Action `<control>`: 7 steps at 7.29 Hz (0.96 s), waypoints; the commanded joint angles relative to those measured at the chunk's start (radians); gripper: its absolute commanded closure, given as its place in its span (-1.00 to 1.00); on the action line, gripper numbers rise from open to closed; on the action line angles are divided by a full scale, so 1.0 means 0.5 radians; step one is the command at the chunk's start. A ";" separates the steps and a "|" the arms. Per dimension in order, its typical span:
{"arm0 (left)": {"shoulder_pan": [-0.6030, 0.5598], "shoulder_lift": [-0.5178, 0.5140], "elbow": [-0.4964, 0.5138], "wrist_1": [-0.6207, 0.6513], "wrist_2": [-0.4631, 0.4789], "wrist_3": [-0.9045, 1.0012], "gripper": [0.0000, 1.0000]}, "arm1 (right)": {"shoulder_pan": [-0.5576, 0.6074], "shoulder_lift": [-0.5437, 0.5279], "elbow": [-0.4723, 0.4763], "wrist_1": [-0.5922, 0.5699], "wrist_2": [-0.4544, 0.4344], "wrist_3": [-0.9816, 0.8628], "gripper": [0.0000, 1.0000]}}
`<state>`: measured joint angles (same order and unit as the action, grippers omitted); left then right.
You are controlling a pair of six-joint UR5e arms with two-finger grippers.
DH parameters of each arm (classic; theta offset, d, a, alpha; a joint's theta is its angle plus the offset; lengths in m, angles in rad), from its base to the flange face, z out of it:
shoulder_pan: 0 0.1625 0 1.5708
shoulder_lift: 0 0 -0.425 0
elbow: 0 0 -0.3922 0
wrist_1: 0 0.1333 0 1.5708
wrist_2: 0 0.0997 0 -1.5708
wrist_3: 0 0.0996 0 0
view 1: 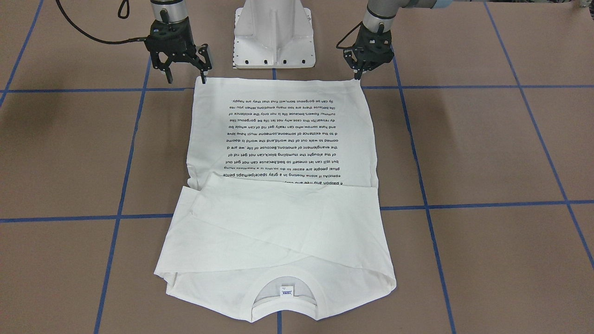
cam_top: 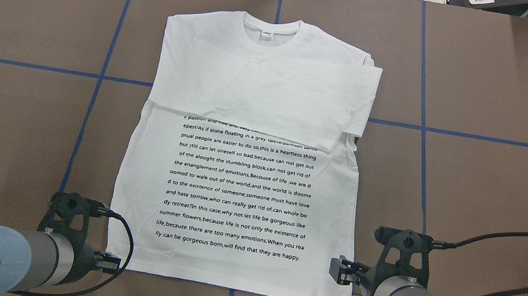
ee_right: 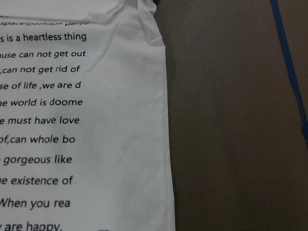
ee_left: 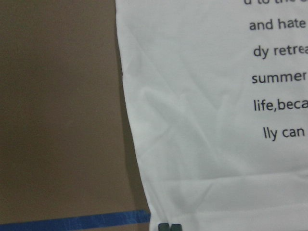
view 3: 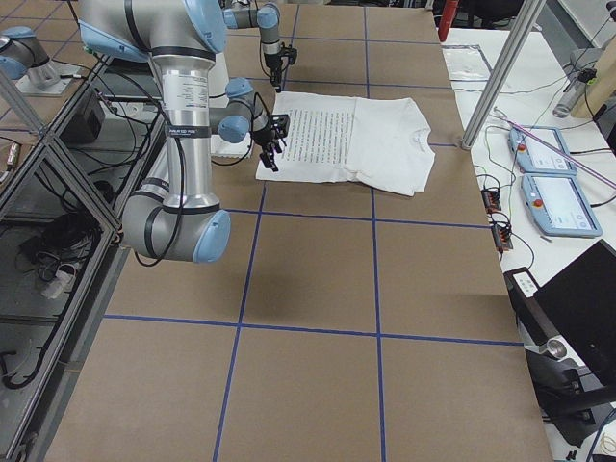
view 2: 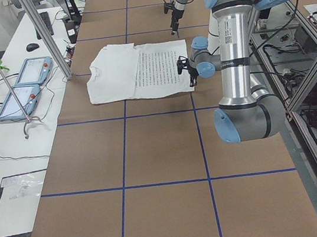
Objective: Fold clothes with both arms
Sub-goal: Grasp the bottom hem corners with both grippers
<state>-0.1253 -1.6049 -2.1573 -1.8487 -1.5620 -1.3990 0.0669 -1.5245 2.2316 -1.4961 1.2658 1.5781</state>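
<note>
— White cloth is spread flat in the middle of the table (cam_top: 474,192): one long-sleeved T-shirt (view 1: 278,222), printed face up. How is it laid?

— The hem is turned toward the robot and the collar away. Both sleeves (cam_top: 278,92) are folded across the chest, and the top lines of the black text block (cam_top: 241,192) are covered by them. A small blue-printed neck label (view 1: 287,290) is seen inside the collar.

— And where are the claws found?

— One is placed at each hem corner. The left claw (view 1: 358,74) is set on its corner with the fingers drawn together; whether cloth is pinched between them cannot be told. The right claw (view 1: 186,76) is held spread, one finger at the other corner and one out over bare table.

— What is seen beyond that?

— The brown table is crossed by blue tape lines (cam_top: 18,63), and a white pedestal base (view 1: 274,35) is mounted just behind the hem, between the arms.
</note>
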 commanded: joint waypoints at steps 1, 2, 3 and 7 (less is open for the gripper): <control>-0.001 -0.002 -0.033 0.000 -0.005 0.000 1.00 | -0.219 -0.050 -0.109 0.084 -0.227 0.245 -0.19; -0.001 -0.002 -0.033 0.000 -0.008 0.000 1.00 | -0.283 -0.050 -0.125 0.084 -0.301 0.301 -0.02; -0.001 -0.002 -0.036 0.000 -0.008 0.000 1.00 | -0.333 -0.047 -0.152 0.084 -0.332 0.341 0.01; -0.001 0.004 -0.054 0.000 -0.002 0.000 1.00 | -0.382 0.033 -0.223 0.084 -0.360 0.347 0.13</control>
<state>-0.1258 -1.6038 -2.1783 -1.8484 -1.5638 -1.3990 -0.1200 -1.5221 2.1358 -1.4534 1.0901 1.7515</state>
